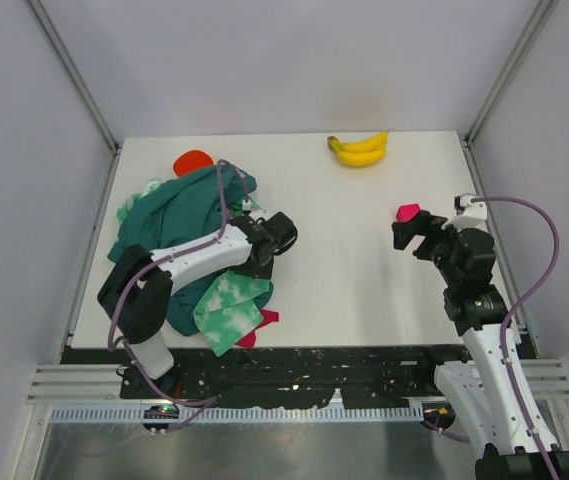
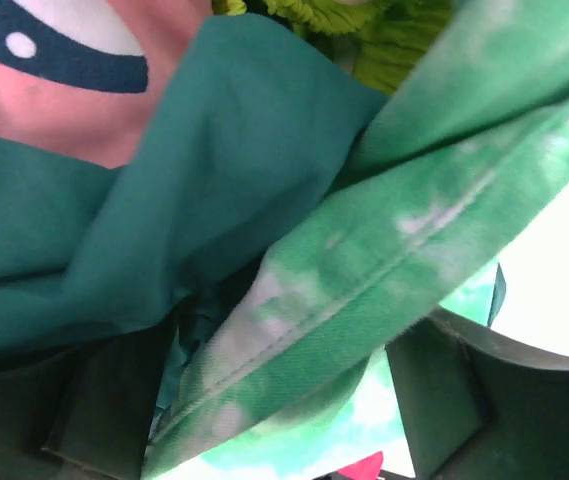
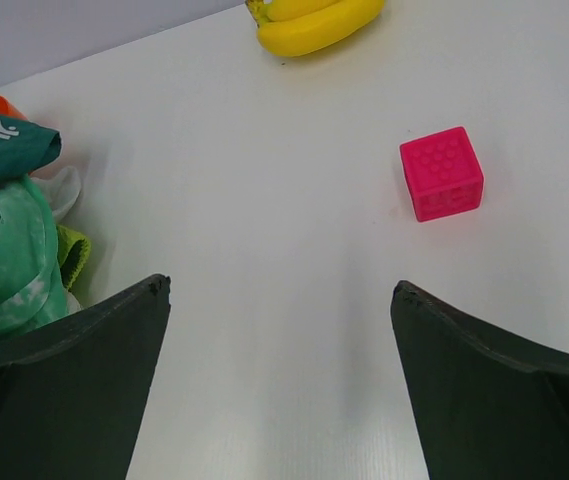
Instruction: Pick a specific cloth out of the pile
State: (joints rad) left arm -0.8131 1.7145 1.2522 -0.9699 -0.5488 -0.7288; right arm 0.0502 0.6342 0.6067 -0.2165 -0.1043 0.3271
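The pile (image 1: 184, 215) lies at the table's left: dark teal on top, mint-white tie-dye (image 1: 229, 305) at its near edge. The lime-green cloth shows only as a small part: at the top of the left wrist view (image 2: 364, 30), behind a teal fold (image 2: 234, 160), and at the pile's edge in the right wrist view (image 3: 72, 255). My left gripper (image 1: 262, 262) is at the pile's right edge, open, with a tie-dye fold (image 2: 384, 250) lying across the gap between its fingers (image 2: 454, 390). My right gripper (image 3: 282, 288) is open and empty over bare table.
A banana bunch (image 1: 359, 148) lies at the back centre-right. A pink cube (image 1: 409, 211) sits just beyond my right gripper (image 1: 414, 235); it also shows in the right wrist view (image 3: 442, 173). An orange-red item (image 1: 192, 160) peeks out behind the pile. Enclosure walls stand on three sides.
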